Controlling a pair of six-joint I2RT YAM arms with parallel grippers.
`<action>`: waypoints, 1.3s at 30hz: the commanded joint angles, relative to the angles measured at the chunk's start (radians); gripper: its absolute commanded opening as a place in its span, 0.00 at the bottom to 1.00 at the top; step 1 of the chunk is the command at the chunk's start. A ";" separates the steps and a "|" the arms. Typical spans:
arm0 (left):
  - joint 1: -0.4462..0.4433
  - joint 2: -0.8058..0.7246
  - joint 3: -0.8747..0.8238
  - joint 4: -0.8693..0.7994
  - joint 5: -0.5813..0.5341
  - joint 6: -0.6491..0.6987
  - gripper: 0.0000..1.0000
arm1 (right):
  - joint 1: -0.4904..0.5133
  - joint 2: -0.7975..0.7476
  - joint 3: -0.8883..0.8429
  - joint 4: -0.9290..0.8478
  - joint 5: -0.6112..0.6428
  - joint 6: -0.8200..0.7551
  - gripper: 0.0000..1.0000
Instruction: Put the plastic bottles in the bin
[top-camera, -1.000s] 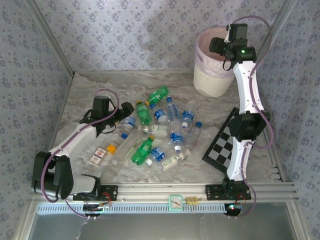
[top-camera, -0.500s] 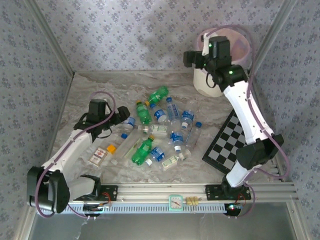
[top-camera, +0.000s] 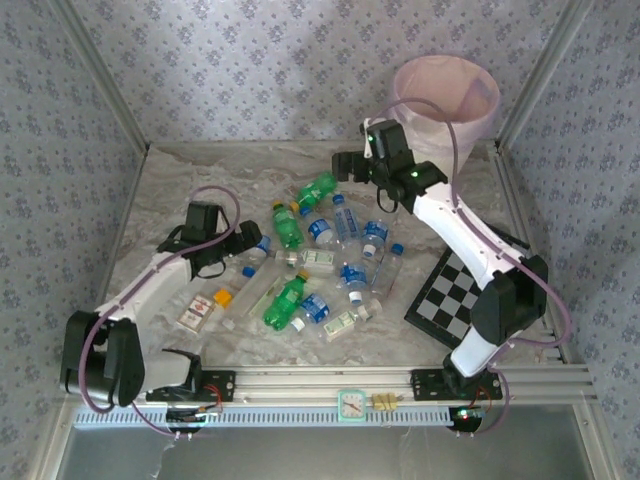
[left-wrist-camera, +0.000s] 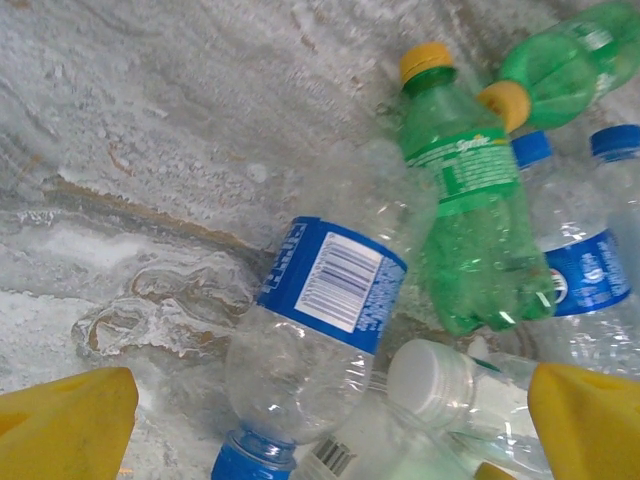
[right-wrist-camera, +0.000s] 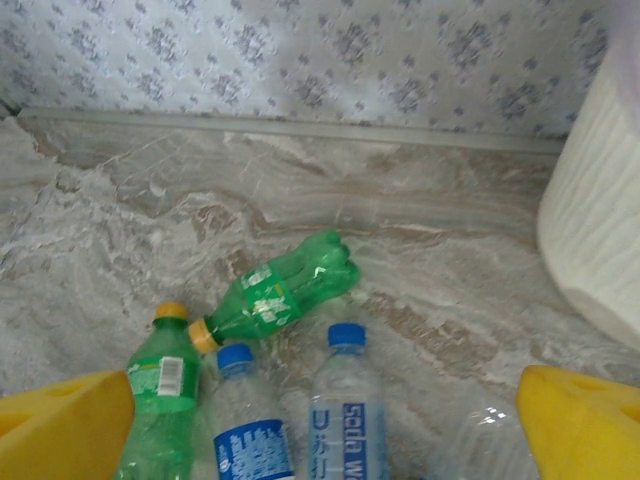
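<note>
we are reading "sprite" on a green bottle (left-wrist-camera: 465, 220), cut-off "soda w" on a clear bottle (right-wrist-camera: 348, 425). left gripper (top-camera: 247, 240) and right gripper (top-camera: 343, 166) are hovering released over the plastic bottles (top-camera: 330, 265) mid-table; bin (top-camera: 472, 120) far right.

Checkerboard (top-camera: 443, 296) right on marbled table (top-camera: 200, 170); red-white packet (top-camera: 196, 312) beside orange piece (top-camera: 222, 296).

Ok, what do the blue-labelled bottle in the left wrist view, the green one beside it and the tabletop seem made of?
Blue-labelled bottle: thin clear plastic, glossy; you see straight through its crumpled wall. Green bottle: translucent green plastic, shiny, with bright glints on its ribbed body. Tabletop: looks like veined grey-brown marble, though it may be a printed, wrinkled covering.
</note>
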 joint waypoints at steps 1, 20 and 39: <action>-0.017 0.035 -0.002 0.050 -0.002 0.002 1.00 | 0.022 -0.033 -0.061 0.058 -0.004 0.049 1.00; -0.108 0.276 0.093 0.010 -0.090 0.067 1.00 | 0.108 -0.019 -0.202 0.080 -0.037 0.101 1.00; -0.119 0.375 0.125 -0.022 -0.192 0.072 0.72 | 0.111 -0.024 -0.212 0.063 -0.006 0.088 1.00</action>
